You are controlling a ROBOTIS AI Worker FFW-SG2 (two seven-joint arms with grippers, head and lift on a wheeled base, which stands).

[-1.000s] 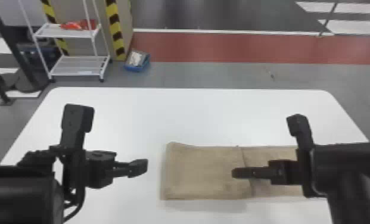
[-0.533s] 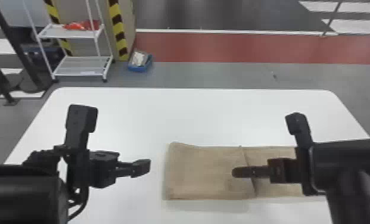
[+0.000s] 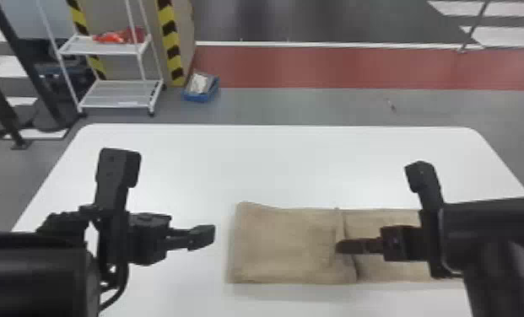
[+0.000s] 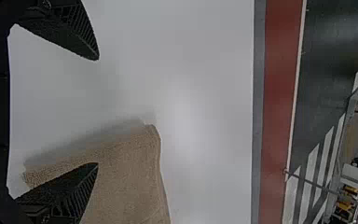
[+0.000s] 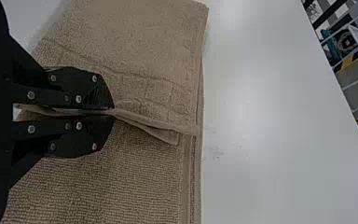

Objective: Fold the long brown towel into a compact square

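In the head view the brown towel (image 3: 290,248) lies on the white table, its left part folded over with an edge across the middle. My right gripper (image 3: 337,246) is over that edge; in the right wrist view the towel (image 5: 144,51) has a raised hem pinched between the closed fingers of the right gripper (image 5: 113,112). My left gripper (image 3: 213,236) stands just left of the towel's left end. The left wrist view shows the left gripper (image 4: 98,112) with fingers wide apart, one in front of the towel (image 4: 130,177), nothing between them.
The white table (image 3: 298,164) extends behind the towel and to its left. Beyond its far edge stand a white wire shelf (image 3: 117,95) and a blue box (image 3: 201,88) on the floor. Black arm links cover both lower corners.
Both arms and the towel look nearly the same as before; the whole head view has shifted very slightly sideways. The right gripper stays on the towel's edge.
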